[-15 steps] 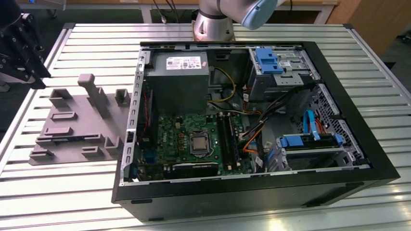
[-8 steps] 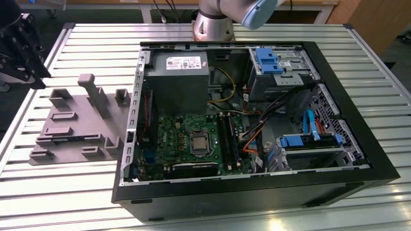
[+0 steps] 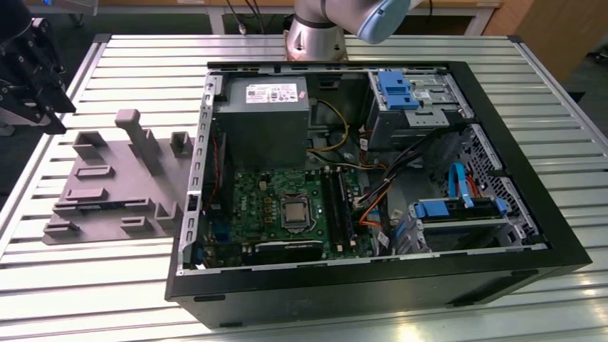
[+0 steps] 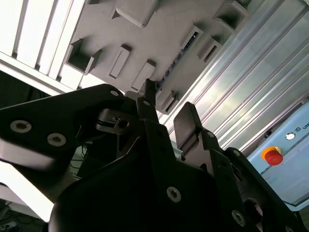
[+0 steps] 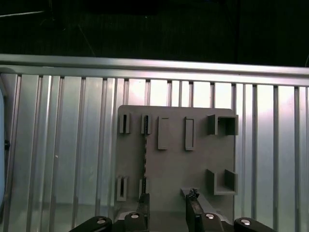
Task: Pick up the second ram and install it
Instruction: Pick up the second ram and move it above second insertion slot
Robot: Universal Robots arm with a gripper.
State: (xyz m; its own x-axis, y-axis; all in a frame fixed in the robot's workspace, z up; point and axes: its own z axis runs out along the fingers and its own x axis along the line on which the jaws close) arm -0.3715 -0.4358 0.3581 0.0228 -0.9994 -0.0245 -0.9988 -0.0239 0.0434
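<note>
One gripper (image 3: pixel 28 75) hangs at the worktop's (image 3: pixel 95 285) edge on the exterior view's left, jaws apart with nothing between them in both wrist views. One second ram (image 5: pixel 145 154) stands on edge in the narrow slots of the single grey holder plate (image 5: pixel 198 164), ahead of the fingertips and untouched. Open slats run between plate and worktop edge. Just beside the plate on the exterior view's right sits one open computer case (image 3: pixel 380 285), with its motherboard (image 3: pixel 256 199) lying inside.

A robotics lab: an opened computer case (image 3: pixel 380 285) on a slatted aluminium bench (image 3: pixel 95 285) beside a grey fixture plate (image 3: pixel 109 189).
</note>
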